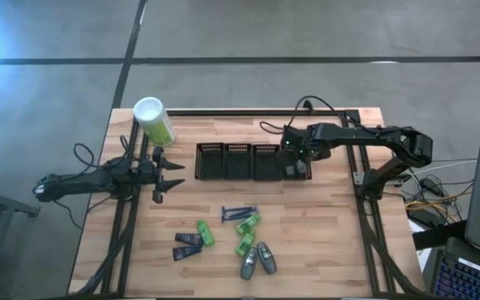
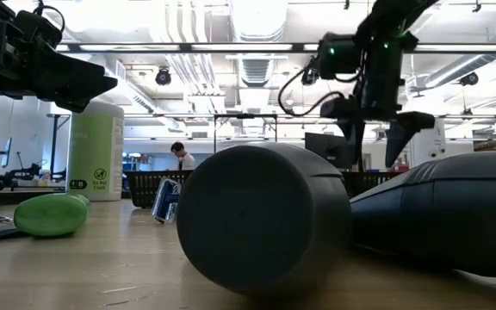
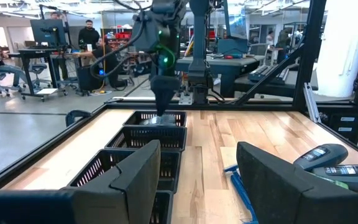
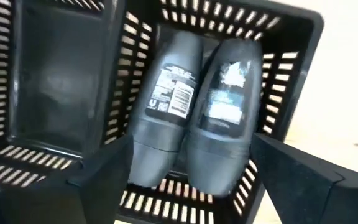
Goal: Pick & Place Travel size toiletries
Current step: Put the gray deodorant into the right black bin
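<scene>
The right pincer (image 1: 297, 163) hangs wide over the rightmost bin (image 4: 291, 37), two grey bottles (image 4: 197, 106) lying lengthwise below it; the remaining toiletries (image 1: 227, 237) lie nearer the left pincer (image 1: 169, 177), also wide.

A pale-green canister (image 1: 153, 121) is standing at ten o'clock on the wooden surface (image 1: 323, 242); four black mesh bins (image 1: 238, 161) are sitting centrally toward twelve.

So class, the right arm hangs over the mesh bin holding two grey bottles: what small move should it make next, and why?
Probably lift the right gripper straight up from the right-hand bin. Its jaws are open and empty, two grey bottles already lie inside, and more toiletries wait on the table.
</scene>
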